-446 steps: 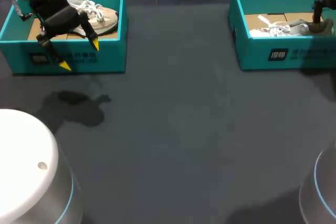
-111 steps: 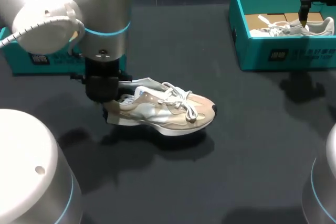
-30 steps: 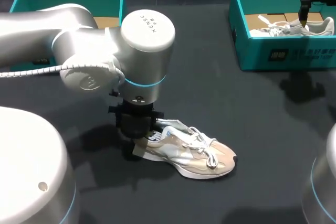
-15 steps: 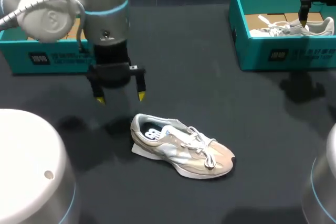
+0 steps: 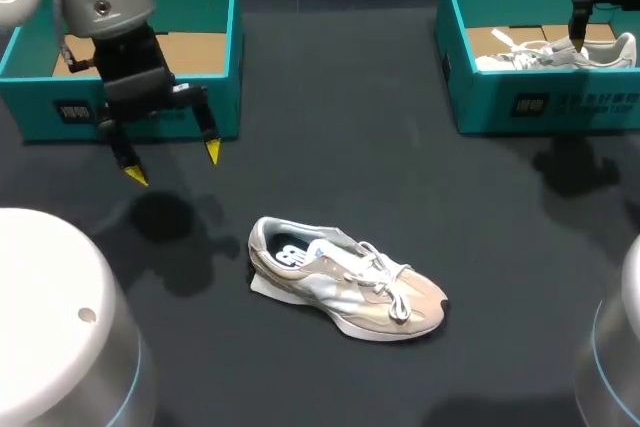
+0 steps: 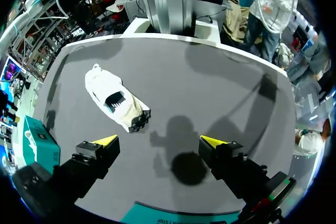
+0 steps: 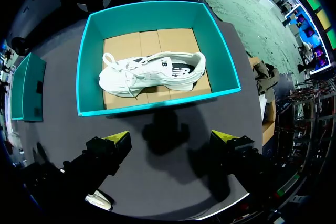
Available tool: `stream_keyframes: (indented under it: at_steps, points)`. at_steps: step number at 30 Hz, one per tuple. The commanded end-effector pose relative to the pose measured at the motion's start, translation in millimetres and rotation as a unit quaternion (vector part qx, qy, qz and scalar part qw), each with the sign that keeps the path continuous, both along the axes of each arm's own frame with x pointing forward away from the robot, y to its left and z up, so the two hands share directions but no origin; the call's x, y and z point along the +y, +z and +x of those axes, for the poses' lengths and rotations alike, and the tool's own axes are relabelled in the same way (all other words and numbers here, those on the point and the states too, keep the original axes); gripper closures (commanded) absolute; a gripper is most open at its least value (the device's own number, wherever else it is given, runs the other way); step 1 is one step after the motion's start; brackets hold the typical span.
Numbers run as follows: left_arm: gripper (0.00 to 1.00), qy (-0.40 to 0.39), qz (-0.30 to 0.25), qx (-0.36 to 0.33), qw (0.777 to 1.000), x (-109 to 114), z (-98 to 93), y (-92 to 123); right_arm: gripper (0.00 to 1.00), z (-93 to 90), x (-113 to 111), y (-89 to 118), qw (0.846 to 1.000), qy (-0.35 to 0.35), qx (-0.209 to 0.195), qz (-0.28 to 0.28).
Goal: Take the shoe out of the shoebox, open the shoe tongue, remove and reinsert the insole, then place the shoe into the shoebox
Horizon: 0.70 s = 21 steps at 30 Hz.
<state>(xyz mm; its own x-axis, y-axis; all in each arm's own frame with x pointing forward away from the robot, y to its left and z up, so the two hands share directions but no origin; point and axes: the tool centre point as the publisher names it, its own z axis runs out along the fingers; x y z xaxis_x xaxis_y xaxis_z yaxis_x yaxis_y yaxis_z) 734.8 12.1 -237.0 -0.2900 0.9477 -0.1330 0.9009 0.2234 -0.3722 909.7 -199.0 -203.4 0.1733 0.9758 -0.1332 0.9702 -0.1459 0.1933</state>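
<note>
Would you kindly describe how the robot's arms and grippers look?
The left arm is a rounded silver-grey housing with a teal ring. The left gripper and right gripper are blocky and black, each with two fingers ending in bright yellow wedge tips.

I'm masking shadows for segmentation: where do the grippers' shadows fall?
Head view: the left gripper throws a dark blot on the table, beside the heel of the shoe. Left wrist view: that blot lies just ahead of that gripper. Right wrist view: the shadow of the right gripper lies before the shoebox.

even overhead light, fairly dim, soft-edged shadows pooled on the dark matte table (image 5: 330, 147), several overlapping
</note>
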Motion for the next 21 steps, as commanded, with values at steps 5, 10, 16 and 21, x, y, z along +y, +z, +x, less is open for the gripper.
stream_keyframes:
  at_steps: [5,10,16,21]
  points:
    - [0.00,0.014,-0.035,-0.015,0.999,9.8,-6.8,2.0,0.00,-0.4,0.0,-0.3,1.000,0.000,0.000,0.000]
    - [0.00,0.014,-0.035,-0.015,0.999,9.8,-6.8,2.0,0.00,-0.4,0.0,-0.3,1.000,0.000,0.000,0.000]
    - [0.00,0.103,-0.075,0.030,0.991,12.4,-13.4,-5.3,0.00,-0.4,0.0,-0.3,1.000,0.000,0.000,0.000]
    - [0.00,0.148,-0.103,0.053,0.982,16.2,-22.7,-9.7,0.00,-0.4,0.0,-0.3,1.000,0.000,0.000,0.000]
